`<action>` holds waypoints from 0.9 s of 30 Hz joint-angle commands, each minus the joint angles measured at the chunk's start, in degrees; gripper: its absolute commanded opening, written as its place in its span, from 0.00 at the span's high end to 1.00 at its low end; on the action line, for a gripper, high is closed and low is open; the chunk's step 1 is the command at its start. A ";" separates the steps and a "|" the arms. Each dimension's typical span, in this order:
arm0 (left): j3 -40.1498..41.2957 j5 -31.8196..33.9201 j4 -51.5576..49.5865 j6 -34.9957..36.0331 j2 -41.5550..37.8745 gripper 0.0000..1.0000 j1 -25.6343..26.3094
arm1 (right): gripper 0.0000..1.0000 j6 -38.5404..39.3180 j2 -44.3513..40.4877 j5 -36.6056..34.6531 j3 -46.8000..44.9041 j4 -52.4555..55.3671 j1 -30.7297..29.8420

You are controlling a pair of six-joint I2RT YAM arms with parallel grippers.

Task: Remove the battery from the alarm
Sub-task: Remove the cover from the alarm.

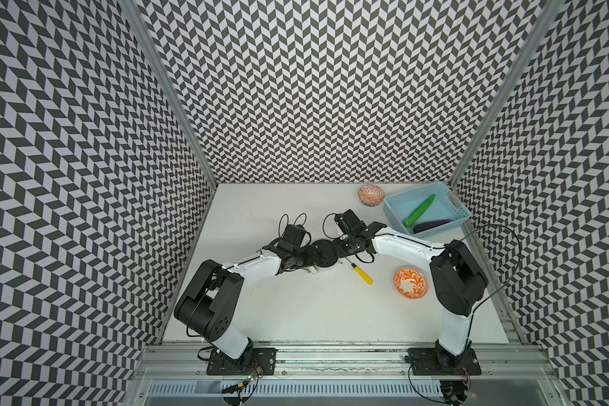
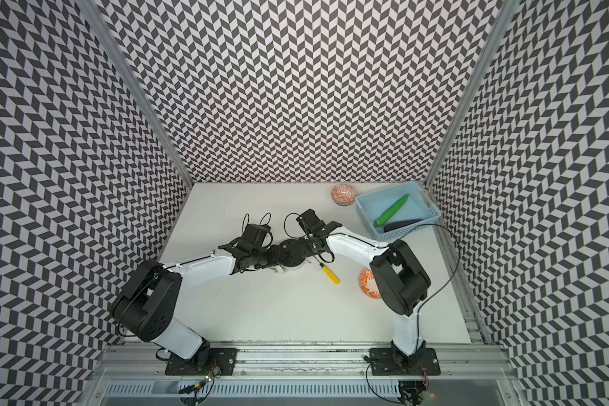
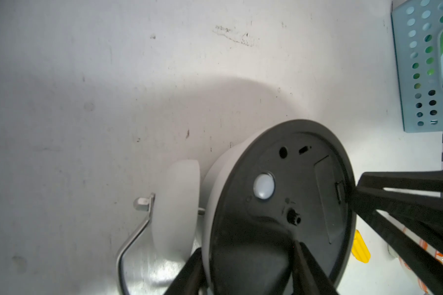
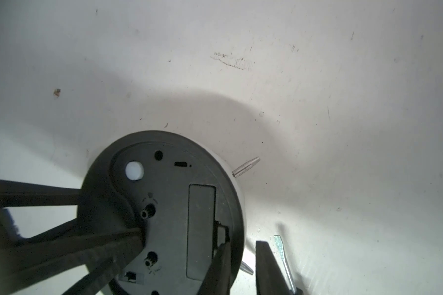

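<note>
White table point(image 1: 278, 309), chevron walls; the alarm point(image 1: 322, 255) sits back-up mid-table. The left gripper point(image 3: 246, 247) looks clamped on its edge, hard to confirm from here. The right gripper point(image 4: 242, 245) is slightly open, one fingertip at the cover point(image 4: 201, 229) latch. No battery in sight, likely behind that closed cover. You want to hook the latch, pry gently, hold the alarm firm. The basket point(image 1: 447, 226) holds a cucumber point(image 1: 419, 210) and an eggplant point(image 1: 433, 225); the near bowl point(image 1: 410, 284) looks empty.
</note>
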State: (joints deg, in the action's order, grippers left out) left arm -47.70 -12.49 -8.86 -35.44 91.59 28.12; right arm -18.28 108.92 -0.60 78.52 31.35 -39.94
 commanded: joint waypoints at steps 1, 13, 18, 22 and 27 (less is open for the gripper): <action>-0.02 3.59 -5.55 1.98 0.91 0.52 0.03 | 0.79 1.48 2.30 -4.72 0.18 3.13 -0.12; 0.20 2.96 -5.29 2.30 1.58 0.52 0.09 | 0.88 3.69 6.67 -11.42 1.17 3.35 -1.67; 0.30 3.00 -5.55 2.44 1.75 0.52 0.08 | 0.83 4.48 4.80 -8.81 3.76 3.20 -1.72; 0.18 3.26 -5.80 2.47 1.87 0.52 -0.05 | 0.80 4.74 2.88 -9.15 5.64 2.96 -1.54; 0.09 3.35 -5.90 2.48 2.01 0.52 0.01 | 0.81 5.67 4.03 -8.75 6.21 2.73 -0.66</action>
State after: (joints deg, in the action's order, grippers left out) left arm -47.81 -12.64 -8.82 -35.38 91.77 28.10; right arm -13.85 111.79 -7.38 83.31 33.54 -41.69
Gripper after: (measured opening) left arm 0.479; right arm 0.197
